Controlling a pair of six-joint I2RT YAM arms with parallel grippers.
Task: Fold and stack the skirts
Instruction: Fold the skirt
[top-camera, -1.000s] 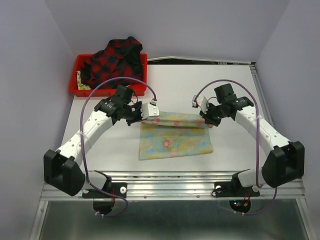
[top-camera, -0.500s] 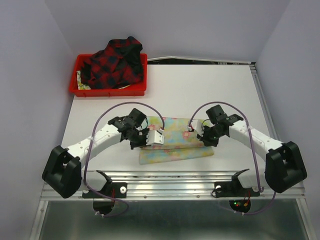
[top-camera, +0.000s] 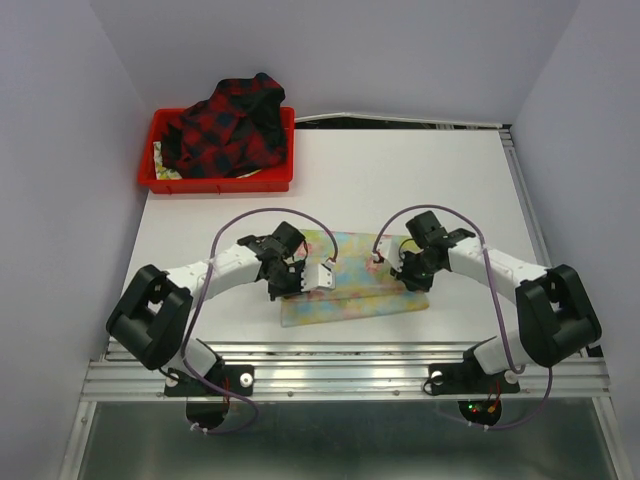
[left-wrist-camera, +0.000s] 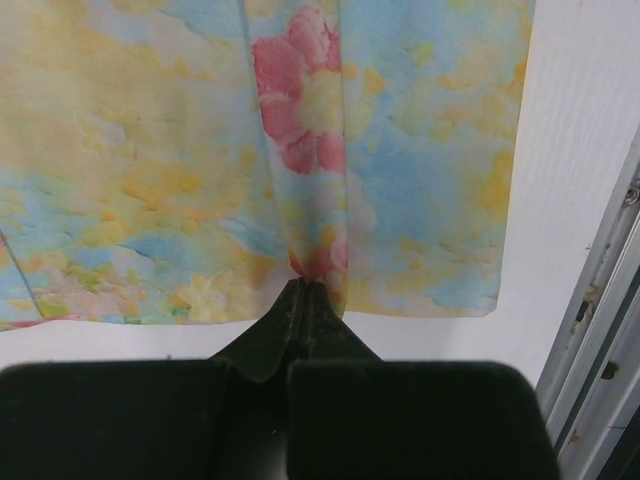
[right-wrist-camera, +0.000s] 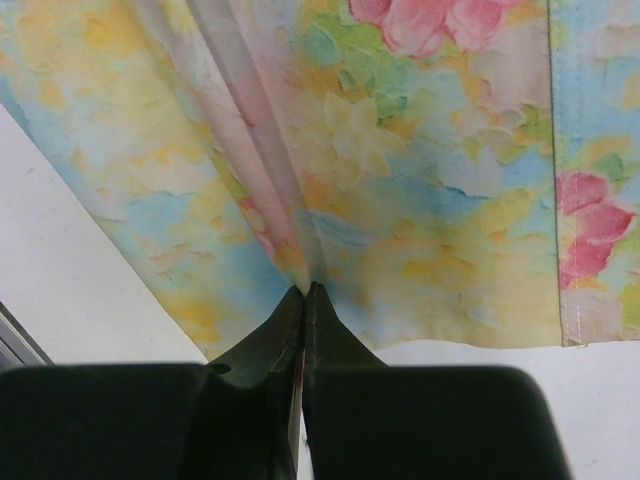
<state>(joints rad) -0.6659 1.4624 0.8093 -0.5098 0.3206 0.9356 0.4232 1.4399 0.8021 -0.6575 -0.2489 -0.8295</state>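
The pastel yellow-and-blue flowered cloth skirt (top-camera: 355, 268) lies near on the white tabletop (top-camera: 400, 180), long axis left to right. The left hand (left-wrist-camera: 305, 290) and right hand (right-wrist-camera: 305, 292) are closed on its upper layer's edge, one at each end.

In the top view the left tool (top-camera: 303, 280) and the right tool (top-camera: 398, 268) lie over the sides of the floral skirt (top-camera: 352, 270), so the cloth edges under them and the places where they grip cannot be seen. In both wrist views the skirt runs out past the top edge of the picture, and the tips of the pressed-together fingers (left-wrist-camera: 280, 325) sink into a pinched fold. The plaid skirt (top-camera: 225, 130) covers most of the red tray (top-camera: 215, 184), and the pale thing (top-camera: 160, 160) at its left end is too small to tell.
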